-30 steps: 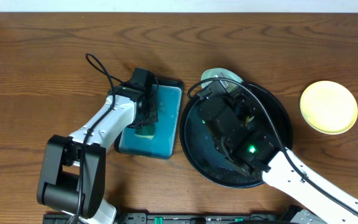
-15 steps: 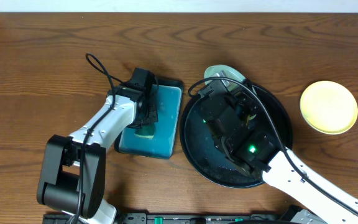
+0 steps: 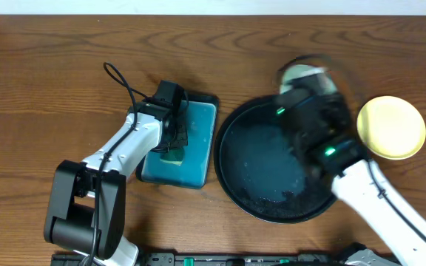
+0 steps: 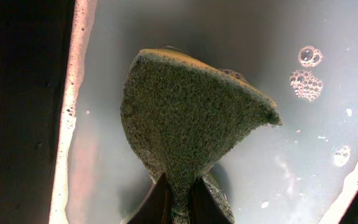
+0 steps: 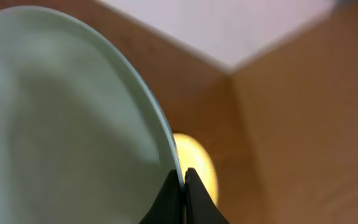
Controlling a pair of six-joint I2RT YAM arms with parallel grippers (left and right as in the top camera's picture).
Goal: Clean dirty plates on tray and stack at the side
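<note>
Two fingers of the right gripper [image 5: 180,184] pinch the rim of a pale mint plate [image 5: 61,124], blurred just beyond the far rim of the black tray [image 3: 254,170]. The yellow plate [image 3: 391,127] sits near, on wood to the right. The left gripper [image 4: 179,196] clamps a sponge [image 4: 191,118] over soapy water in the teal tray [image 3: 200,140]. Bare table [image 3: 43,66] spreads to the left.
</note>
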